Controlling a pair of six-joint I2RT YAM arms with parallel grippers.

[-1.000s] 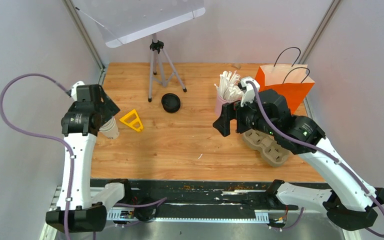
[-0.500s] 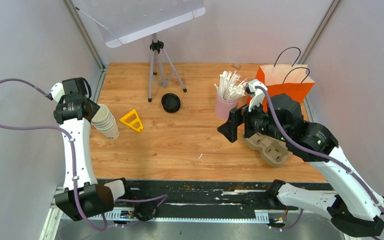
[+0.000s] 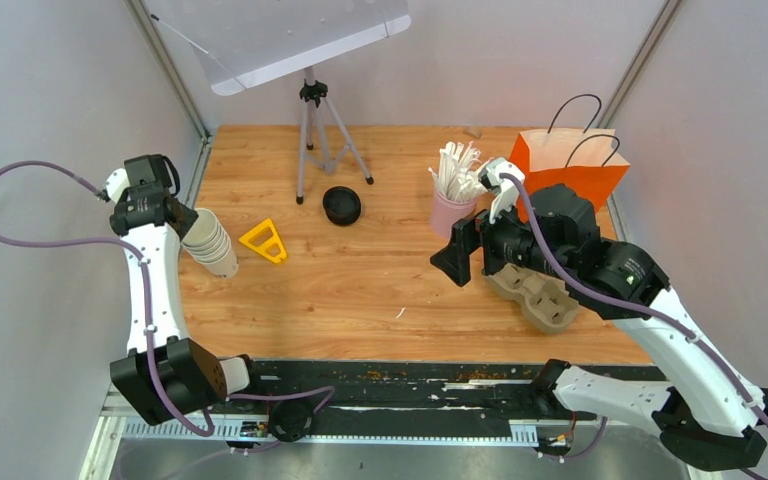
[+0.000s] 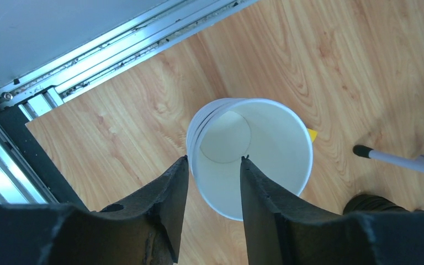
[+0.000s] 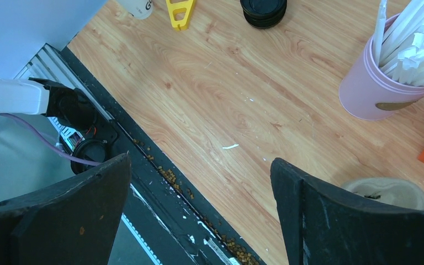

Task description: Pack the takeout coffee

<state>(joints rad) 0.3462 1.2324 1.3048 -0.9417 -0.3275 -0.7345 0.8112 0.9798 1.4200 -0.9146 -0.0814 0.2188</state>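
A nested stack of white paper cups (image 3: 212,243) stands without lids near the table's left edge; the left wrist view looks into its open mouth (image 4: 265,154). My left gripper (image 3: 182,226) is open just above the stack's rim. In its wrist view (image 4: 215,160) one fingertip is outside the rim and the other is over the inside, not closed on the wall. A stack of black lids (image 3: 341,205) lies mid-table and shows in the right wrist view (image 5: 264,8). My right gripper (image 3: 457,256) is wide open and empty above the wood (image 5: 199,165).
A pink cup of white straws (image 3: 452,208) stands behind my right gripper. The brown pulp tray (image 3: 540,295) lies under the right arm, with the orange bag (image 3: 570,168) behind it. A yellow plastic piece (image 3: 263,241) lies right of the cups. A tripod (image 3: 315,130) stands at the back.
My left arm has moved down and left, uncovering the cup stack; its gripper now hangs over the stack's rim. My right gripper has stayed nearly in place.
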